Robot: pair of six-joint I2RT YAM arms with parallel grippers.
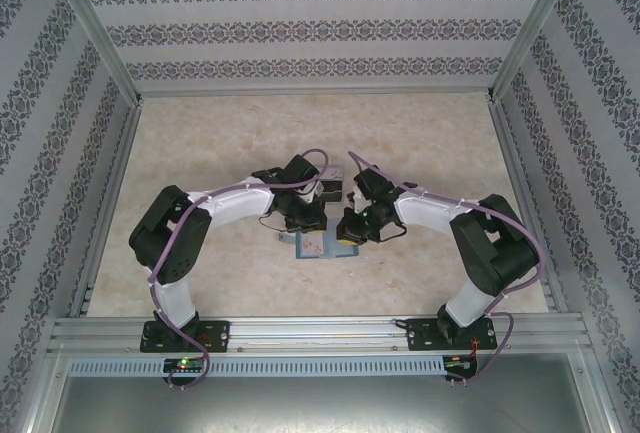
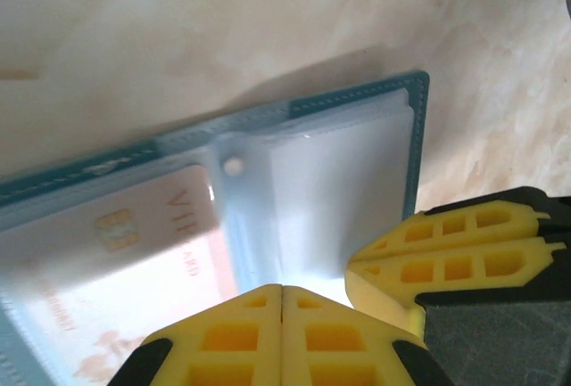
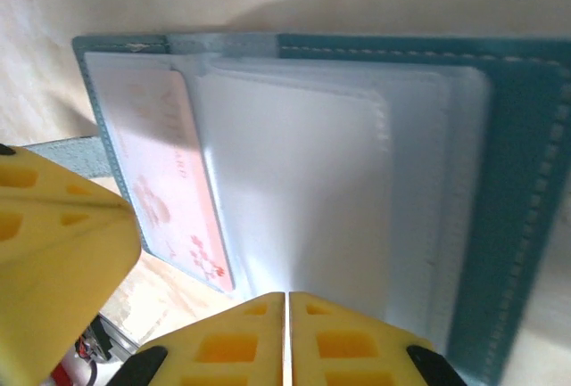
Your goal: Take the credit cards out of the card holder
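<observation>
The teal card holder (image 1: 318, 245) lies open on the table between my two grippers. Its blue-grey inside carries clear sleeves (image 3: 303, 190). A pale credit card (image 2: 152, 225) with reddish marks and a chip sits in the left sleeve, also seen in the right wrist view (image 3: 169, 172). My left gripper (image 2: 283, 290) is shut, its tips at the sleeves' near edge. My right gripper (image 3: 287, 297) is shut too, tips against the middle sleeve; whether a leaf is pinched I cannot tell. Right fingers (image 2: 464, 252) sit beside the left ones (image 3: 53, 243).
The beige marbled table (image 1: 420, 143) stretches open behind and to both sides of the holder. Aluminium rails (image 1: 320, 331) run along the near edge by the arm bases, and patterned walls close in the left, right and back.
</observation>
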